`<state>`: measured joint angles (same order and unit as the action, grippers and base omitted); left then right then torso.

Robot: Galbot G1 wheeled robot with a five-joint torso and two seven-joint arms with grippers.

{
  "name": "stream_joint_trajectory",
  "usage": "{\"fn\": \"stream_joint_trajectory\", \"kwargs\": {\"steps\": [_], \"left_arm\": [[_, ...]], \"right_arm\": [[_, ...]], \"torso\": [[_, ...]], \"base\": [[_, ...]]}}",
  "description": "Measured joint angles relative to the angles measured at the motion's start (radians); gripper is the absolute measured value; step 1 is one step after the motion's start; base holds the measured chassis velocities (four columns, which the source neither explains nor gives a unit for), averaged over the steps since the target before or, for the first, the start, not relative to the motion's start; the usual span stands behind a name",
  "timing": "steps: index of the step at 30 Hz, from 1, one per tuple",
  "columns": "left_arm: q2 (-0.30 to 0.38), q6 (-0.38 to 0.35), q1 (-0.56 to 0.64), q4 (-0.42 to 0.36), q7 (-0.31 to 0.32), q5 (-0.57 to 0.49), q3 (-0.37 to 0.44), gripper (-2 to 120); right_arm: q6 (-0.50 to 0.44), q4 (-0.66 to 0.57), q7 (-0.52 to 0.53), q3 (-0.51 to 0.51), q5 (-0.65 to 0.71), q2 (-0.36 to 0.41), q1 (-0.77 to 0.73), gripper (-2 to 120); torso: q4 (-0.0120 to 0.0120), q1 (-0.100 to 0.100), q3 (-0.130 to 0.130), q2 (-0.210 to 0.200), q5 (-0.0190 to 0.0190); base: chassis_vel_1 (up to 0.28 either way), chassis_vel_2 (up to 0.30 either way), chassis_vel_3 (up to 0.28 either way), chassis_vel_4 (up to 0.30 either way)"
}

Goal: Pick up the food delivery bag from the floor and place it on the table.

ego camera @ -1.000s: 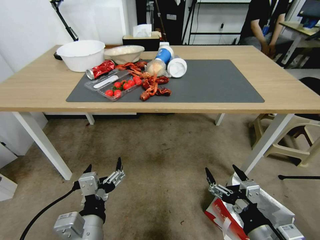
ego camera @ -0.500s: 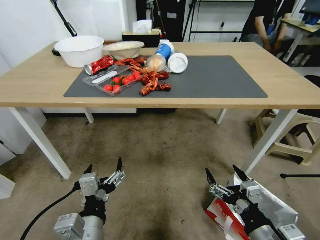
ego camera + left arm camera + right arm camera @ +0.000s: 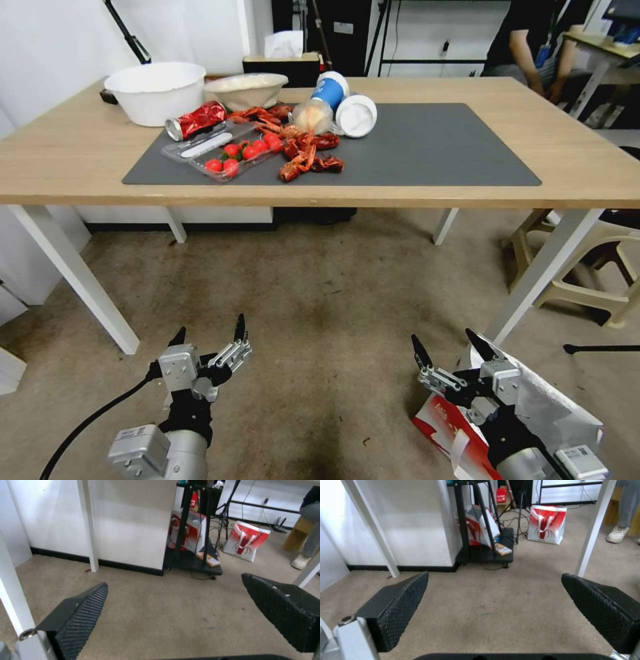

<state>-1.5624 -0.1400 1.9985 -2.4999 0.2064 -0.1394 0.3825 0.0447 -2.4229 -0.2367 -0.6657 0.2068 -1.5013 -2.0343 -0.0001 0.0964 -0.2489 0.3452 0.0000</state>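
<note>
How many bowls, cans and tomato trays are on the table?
Bowls: 2, a white bowl and a beige bowl
Cans: 1, a crushed red can
Tomato trays: 1, a clear tomato tray
Total: 4

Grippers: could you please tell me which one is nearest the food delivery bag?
The right gripper, open right by the food delivery bag; the left gripper hangs over bare floor.

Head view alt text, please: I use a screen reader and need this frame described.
The food delivery bag sits on the floor under the open right gripper. The left gripper, also open, hovers over bare carpet. Ahead, the table holds crayfish, tomatoes and bowls.
</note>
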Motion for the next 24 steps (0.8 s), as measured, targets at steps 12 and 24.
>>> {"fn": "stream_joint_trajectory", "kwargs": {"steps": [12,24], "left_arm": [[-0.002,0.007,-0.006,0.001,0.000,-0.004,-0.005,100],[-0.004,0.011,-0.005,0.003,-0.001,-0.003,-0.005,100]], "right_arm": [[0.002,-0.001,-0.001,-0.002,0.000,0.004,-0.002,100],[0.002,-0.002,-0.001,-0.003,0.001,0.001,-0.001,100]], "torso": [[0.0000,-0.013,0.035,-0.048,0.0000],[0.0000,-0.027,0.071,-0.098,0.0000]], "base": [[0.000,0.000,0.000,0.000],[0.000,0.000,0.000,0.000]]}}
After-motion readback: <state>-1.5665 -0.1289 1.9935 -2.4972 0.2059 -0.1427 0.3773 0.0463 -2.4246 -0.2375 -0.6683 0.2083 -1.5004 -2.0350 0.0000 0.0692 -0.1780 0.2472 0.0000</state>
